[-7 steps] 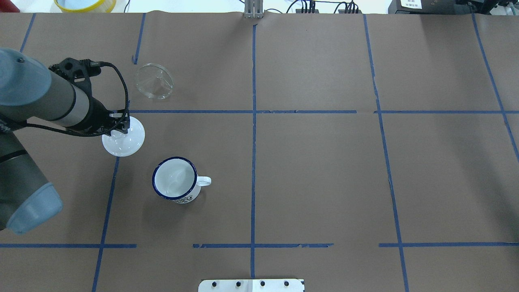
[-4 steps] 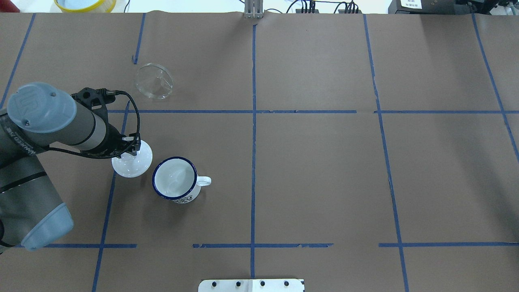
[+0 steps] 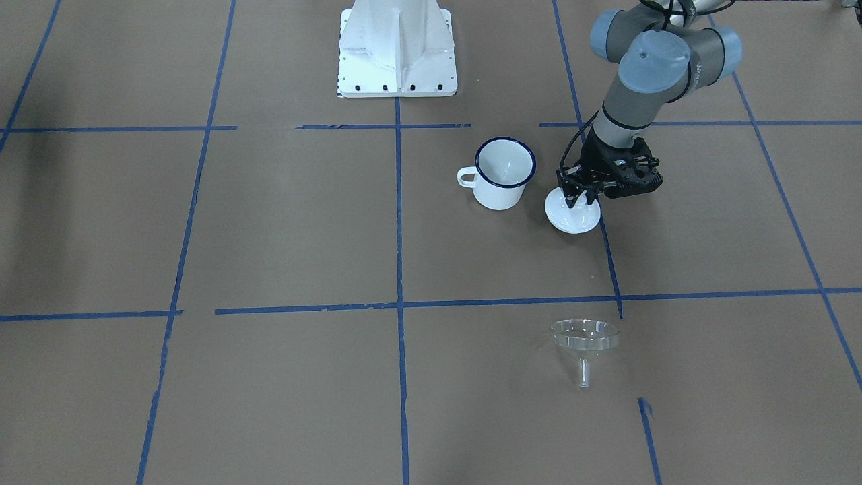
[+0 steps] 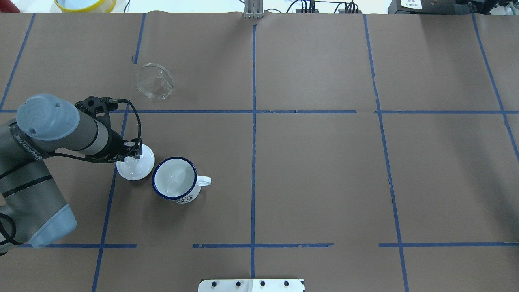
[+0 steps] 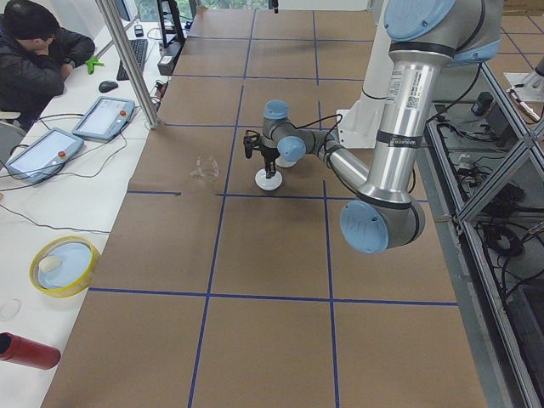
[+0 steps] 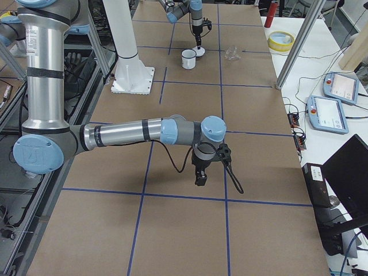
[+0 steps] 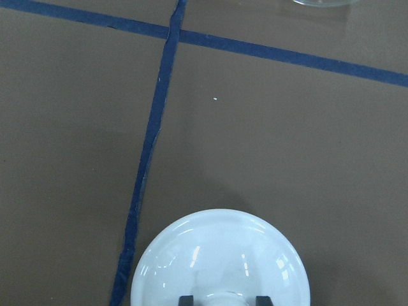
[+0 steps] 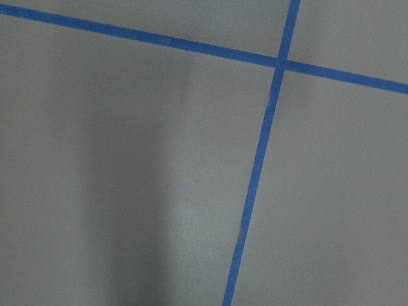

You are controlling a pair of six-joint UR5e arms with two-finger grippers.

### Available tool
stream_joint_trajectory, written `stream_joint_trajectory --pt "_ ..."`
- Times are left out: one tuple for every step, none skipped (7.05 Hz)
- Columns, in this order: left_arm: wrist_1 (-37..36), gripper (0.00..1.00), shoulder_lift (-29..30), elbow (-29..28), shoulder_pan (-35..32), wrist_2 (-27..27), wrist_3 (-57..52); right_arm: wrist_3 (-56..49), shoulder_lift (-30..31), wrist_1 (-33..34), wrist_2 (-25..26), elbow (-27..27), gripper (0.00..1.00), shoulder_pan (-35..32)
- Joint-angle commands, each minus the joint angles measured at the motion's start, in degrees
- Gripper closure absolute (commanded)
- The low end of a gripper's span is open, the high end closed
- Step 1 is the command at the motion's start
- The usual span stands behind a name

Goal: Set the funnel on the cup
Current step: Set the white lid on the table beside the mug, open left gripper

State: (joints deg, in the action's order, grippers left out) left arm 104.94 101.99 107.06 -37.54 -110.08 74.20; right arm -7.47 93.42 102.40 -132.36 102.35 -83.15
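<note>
left pincer [image 4: 136,153] gripping white lid [image 4: 137,170] beside cup [image 4: 175,179], funnel [image 4: 154,81] apart

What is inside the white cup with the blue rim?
Nothing shows: the overhead view looks down into the cup at a bare white inside, and nothing covers it. The funnel lies apart; the left gripper holds the white lid beside the cup.

Overhead, front opposed, sharing cup [image 4: 175,178], wrists close
</note>
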Motion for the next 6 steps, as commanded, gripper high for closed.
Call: stream_joint_trajectory --pt "-0.4 0.00 0.1 0.1 0.0 0.0 -0.1 0.0 0.0 0.0 0.0 0.0 0.00 0.0" --pt "-0.6 0.00 0.1 0.8 -0.4 0.0 0.0 0.0 -0.1 0.0 0.0 0.0 0.00 0.0" --pt "-1.0 0.00 0.3 1.7 -4.1 -2.7 0.0 0.0 0.0 0.0 0.0 0.0 0.00 0.0" --pt "-1.7 0.00 3.2 1.3 -8.8 -6.5 0.6 0.0 0.0 0.0 0.0 0.0 0.00 0.0" --pt "-3.8 0.00 5.8 1.0 -10.6 -6.8 2.9 0.0 0.0 0.0 0.0 0.0 0.00 0.0" --pt "-3.9 0.00 9.5 -1.0 -11.2 -6.2 11.8 0.0 -0.1 0.0 0.0 0.0 0.00 0.0"
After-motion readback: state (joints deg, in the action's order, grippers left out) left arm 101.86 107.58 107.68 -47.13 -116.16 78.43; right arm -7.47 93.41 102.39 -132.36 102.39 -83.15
